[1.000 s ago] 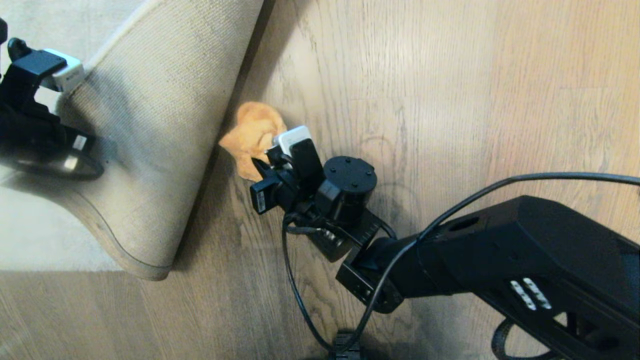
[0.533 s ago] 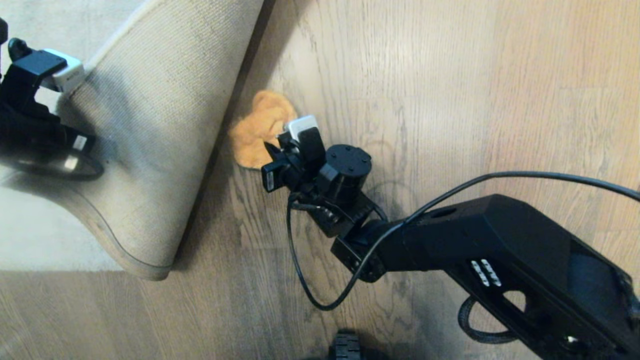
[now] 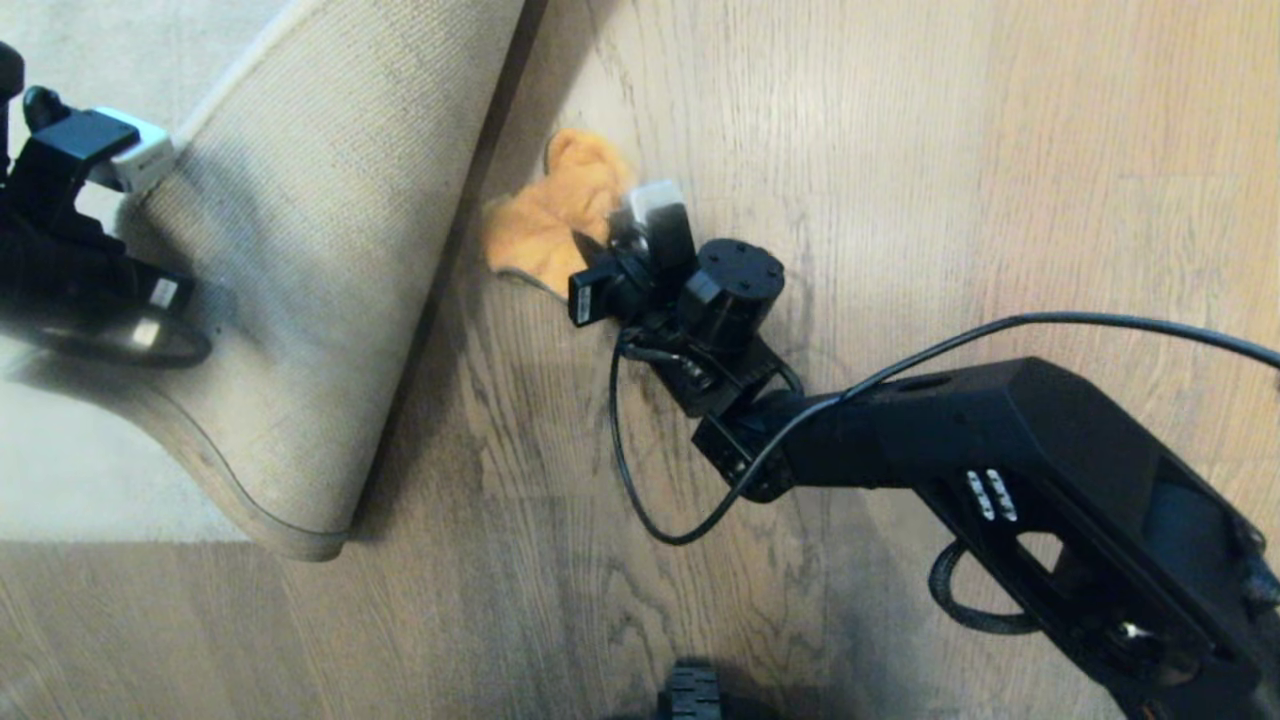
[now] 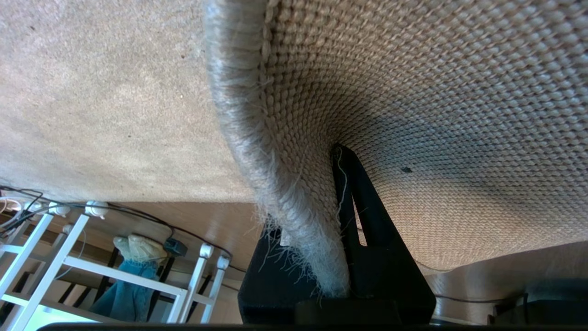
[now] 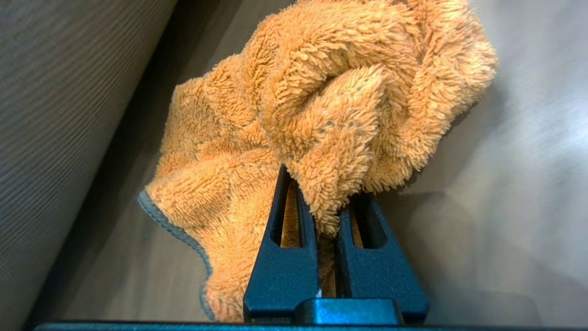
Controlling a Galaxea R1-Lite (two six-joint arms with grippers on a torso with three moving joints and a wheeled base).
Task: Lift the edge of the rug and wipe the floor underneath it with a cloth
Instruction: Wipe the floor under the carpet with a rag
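Wiping the floor beside the lifted rug

The cloth lies bunched on the floor, just beside the raised rug edge, pinched in the closed right end effector. The left end effector is clamped on the rug border and holds it up. Risk, in my view: only a small fold is gripped, so friction on the wood may pull the cloth out, or the rug may slip down onto it.

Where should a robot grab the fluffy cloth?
Pinch a raised fold of the cloth, coming from the open floor side, as the right gripper does. The bunched plush stands up there, and the lifted rug blocks the other side.
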